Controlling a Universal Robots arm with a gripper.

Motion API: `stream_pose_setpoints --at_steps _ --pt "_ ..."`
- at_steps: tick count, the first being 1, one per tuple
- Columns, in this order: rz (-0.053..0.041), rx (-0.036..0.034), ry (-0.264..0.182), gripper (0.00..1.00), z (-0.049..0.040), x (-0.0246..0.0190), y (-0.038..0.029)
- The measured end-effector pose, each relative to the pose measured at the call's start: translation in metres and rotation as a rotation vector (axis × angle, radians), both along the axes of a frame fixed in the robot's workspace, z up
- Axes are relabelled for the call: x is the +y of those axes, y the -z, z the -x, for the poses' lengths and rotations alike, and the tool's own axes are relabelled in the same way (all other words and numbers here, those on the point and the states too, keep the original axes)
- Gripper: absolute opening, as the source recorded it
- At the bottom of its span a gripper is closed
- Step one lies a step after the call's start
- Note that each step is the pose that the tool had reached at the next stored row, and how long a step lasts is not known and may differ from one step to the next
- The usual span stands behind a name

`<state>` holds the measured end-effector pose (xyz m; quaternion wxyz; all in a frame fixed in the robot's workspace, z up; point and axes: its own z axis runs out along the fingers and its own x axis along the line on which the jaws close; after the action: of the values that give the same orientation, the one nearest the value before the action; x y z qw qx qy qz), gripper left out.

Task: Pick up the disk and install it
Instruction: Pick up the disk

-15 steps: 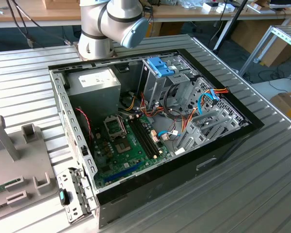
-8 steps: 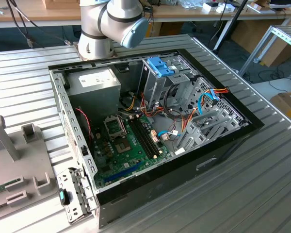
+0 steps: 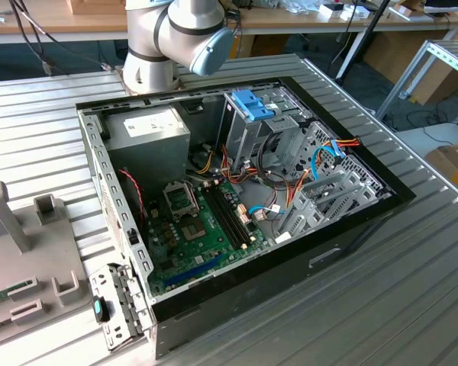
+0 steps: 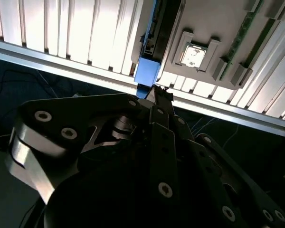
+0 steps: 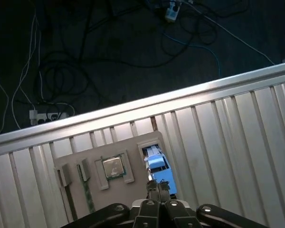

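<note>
Disk (image 4: 146,71) on edge in the grey holder (image 3: 30,255), exterior view's lower left; long axis runs straight ahead of the closed gripper (image 4: 157,92), just beside its blue end.

Soft, even light fills the exterior view: the ribbed counter (image 3: 412,252) shows a pale sheen, and the open computer case (image 3: 290,263) holds shade. In the second wrist view the counter's slats glare white behind the hand (image 4: 157,92), a near-black silhouette; the first wrist view's floor (image 5: 109,57) lies dim
</note>
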<state>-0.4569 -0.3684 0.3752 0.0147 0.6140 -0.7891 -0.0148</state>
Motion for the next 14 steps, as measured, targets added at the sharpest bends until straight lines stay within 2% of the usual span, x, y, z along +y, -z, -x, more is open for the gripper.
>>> stream_pose_setpoints --at_steps 3,4,9,10,11,14 --pt "0.0 -0.0001 -0.001 0.11 0.0 0.0 0.0" --pt "0.0 -0.0001 -0.013 0.11 -0.0002 0.0001 0.0" --pt "-0.0001 -0.0001 -0.134 0.11 -0.001 0.0005 0.0" --pt "0.0 -0.0001 -0.142 0.11 -0.001 0.0005 0.0" --pt "0.0001 -0.0017 -0.152 0.11 -0.0011 0.0006 0.0001" --pt "0.0009 -0.0191 -0.18 0.11 -0.0009 0.0006 0.0005"
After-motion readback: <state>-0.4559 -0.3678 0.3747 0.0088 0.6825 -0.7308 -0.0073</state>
